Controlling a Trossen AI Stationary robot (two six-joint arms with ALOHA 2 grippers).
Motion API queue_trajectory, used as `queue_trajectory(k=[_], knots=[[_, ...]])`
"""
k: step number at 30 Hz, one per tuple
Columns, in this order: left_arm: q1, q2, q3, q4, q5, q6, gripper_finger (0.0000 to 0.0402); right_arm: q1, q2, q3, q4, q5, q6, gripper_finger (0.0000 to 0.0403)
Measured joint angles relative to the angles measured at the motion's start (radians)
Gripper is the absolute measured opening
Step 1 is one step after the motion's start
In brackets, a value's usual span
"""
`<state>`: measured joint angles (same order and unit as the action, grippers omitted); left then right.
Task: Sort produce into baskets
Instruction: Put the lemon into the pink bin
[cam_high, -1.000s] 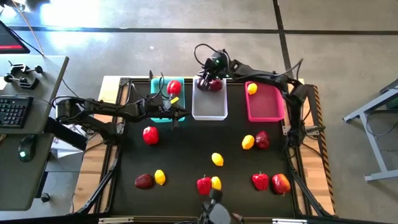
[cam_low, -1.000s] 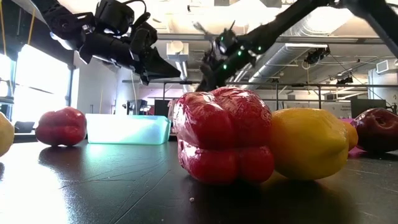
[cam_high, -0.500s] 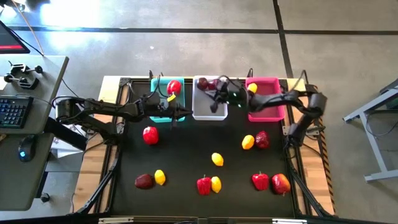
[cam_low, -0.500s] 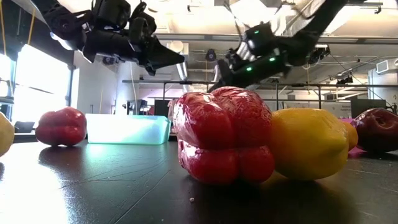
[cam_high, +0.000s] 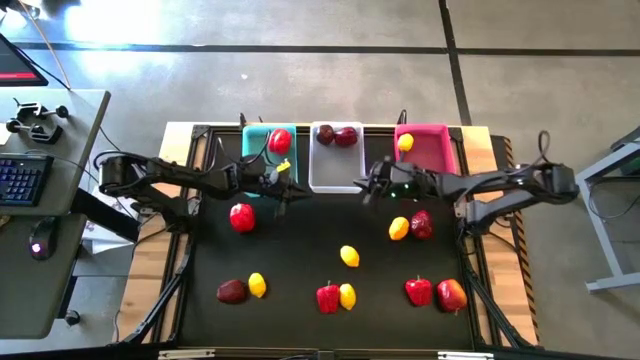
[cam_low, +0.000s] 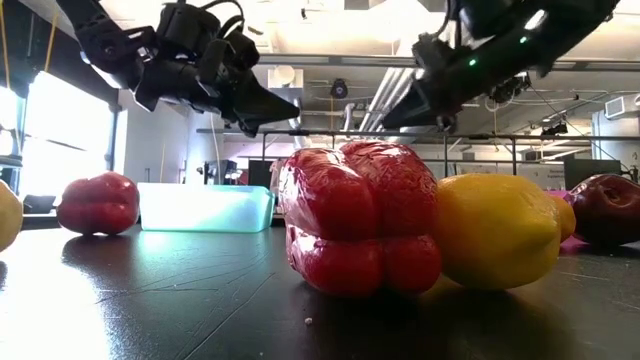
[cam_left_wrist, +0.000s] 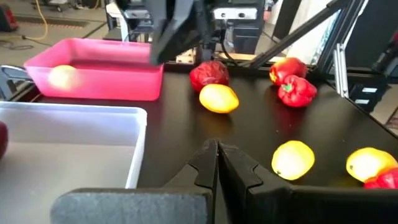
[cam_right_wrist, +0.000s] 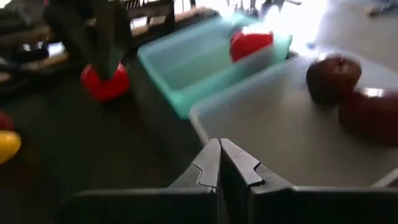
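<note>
Both pairs of fingers are pressed together on nothing: the right gripper (cam_high: 366, 189) hangs over the black tabletop just in front of the white basket (cam_high: 336, 172), and the left gripper (cam_high: 287, 187) hovers at the front edge of the teal basket (cam_high: 258, 176). The white basket is a smooth, translucent rectangular plastic bin; two round, dull maroon fruits (cam_right_wrist: 333, 76) lie at its far end, well apart from the right fingers (cam_right_wrist: 219, 165). The teal basket, of like shape, holds a glossy red pepper (cam_high: 279, 140). The pink basket (cam_high: 425, 170) holds one lemon (cam_high: 405, 142) at its far end. On the matte black table (cam_high: 300, 240) lie the loose pieces: a red pepper (cam_high: 241, 216) near the left gripper, a lemon (cam_high: 399, 228) touching a maroon fruit (cam_high: 421, 224) near the right arm, a lone lemon (cam_high: 349, 256) mid-table, and along the near edge a maroon fruit and lemon pair (cam_high: 243, 288), a lumpy, shiny pepper (cam_low: 358, 215) beside a lemon (cam_low: 495, 230), and two more red pieces (cam_high: 436, 293).
</note>
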<state>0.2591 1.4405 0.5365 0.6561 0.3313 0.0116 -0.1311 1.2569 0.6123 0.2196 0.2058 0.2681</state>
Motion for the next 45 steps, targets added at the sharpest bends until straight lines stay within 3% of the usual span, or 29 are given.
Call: queue_trajectory(k=[8,12,23,28,40,45], knots=[[-0.021,0.001,0.000,0.001,-0.016,0.035,0.0000,0.162,-0.062,0.046,-0.352,0.097,0.182,0.0000],[-0.021,0.001,0.000,0.001,-0.018,0.035,0.0000,0.227,-0.062,0.052,-0.421,0.100,0.277,0.0015],[-0.011,0.001,0.000,0.001,-0.021,0.027,0.0000,0.378,-0.030,0.054,-0.416,0.150,0.417,0.0194],[-0.011,0.001,0.000,0.000,-0.021,0.027,0.0000,0.404,0.040,0.054,-0.350,0.163,0.458,0.0247],[-0.011,0.001,0.000,-0.001,-0.021,0.038,0.0000,0.467,0.225,0.055,-0.121,0.065,0.578,0.0262],[-0.011,0.001,0.000,-0.002,-0.021,0.037,0.0000,0.476,0.272,0.131,-0.231,0.040,0.651,0.0262]])
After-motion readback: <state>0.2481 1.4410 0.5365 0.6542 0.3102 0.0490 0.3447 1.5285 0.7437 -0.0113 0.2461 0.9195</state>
